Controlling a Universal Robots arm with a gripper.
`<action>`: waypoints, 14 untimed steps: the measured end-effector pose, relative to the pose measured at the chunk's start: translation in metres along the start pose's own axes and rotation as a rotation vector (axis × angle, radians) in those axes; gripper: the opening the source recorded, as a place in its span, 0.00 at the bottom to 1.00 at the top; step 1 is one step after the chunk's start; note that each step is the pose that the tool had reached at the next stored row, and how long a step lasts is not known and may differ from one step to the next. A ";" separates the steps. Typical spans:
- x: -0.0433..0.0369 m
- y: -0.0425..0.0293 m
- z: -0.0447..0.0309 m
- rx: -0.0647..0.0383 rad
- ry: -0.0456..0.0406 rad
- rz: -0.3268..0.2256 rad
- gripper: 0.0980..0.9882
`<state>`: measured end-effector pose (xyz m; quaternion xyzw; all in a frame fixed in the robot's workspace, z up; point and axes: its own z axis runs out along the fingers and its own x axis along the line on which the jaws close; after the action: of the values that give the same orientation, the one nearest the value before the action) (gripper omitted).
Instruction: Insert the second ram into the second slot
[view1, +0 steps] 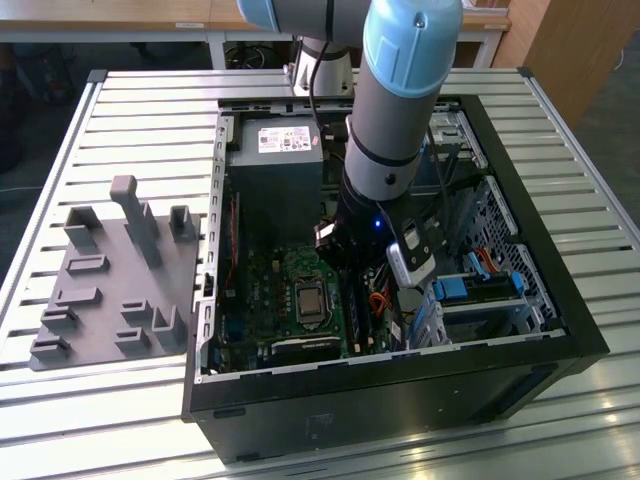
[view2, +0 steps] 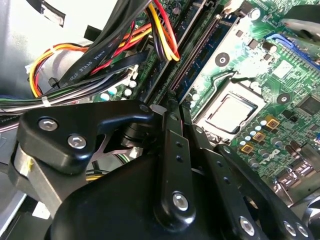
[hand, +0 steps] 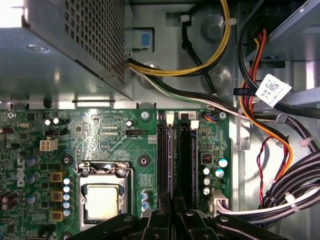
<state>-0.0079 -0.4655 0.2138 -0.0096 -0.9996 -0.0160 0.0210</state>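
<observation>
My gripper (hand: 172, 217) low over the memory slots (hand: 175, 160) beside the processor socket (hand: 102, 200) | jaws nearly together; cannot tell if they pinch the memory stick, hidden | risk: tilted stick jams, or cables (hand: 280, 200) snag.

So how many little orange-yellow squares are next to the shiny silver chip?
3. The small orange-yellow square parts sit in one row on the green circuit board beside the silver square processor: one end, the middle, the other end. More may be hidden elsewhere.
</observation>
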 end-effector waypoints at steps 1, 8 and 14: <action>0.0000 0.0000 0.0002 0.000 0.0000 0.000 0.04; 0.0000 -0.0001 0.0008 0.000 0.0001 0.000 0.04; 0.0000 0.0000 0.0008 0.001 0.0000 0.000 0.12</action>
<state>-0.0079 -0.4655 0.2130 -0.0098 -0.9996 -0.0157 0.0210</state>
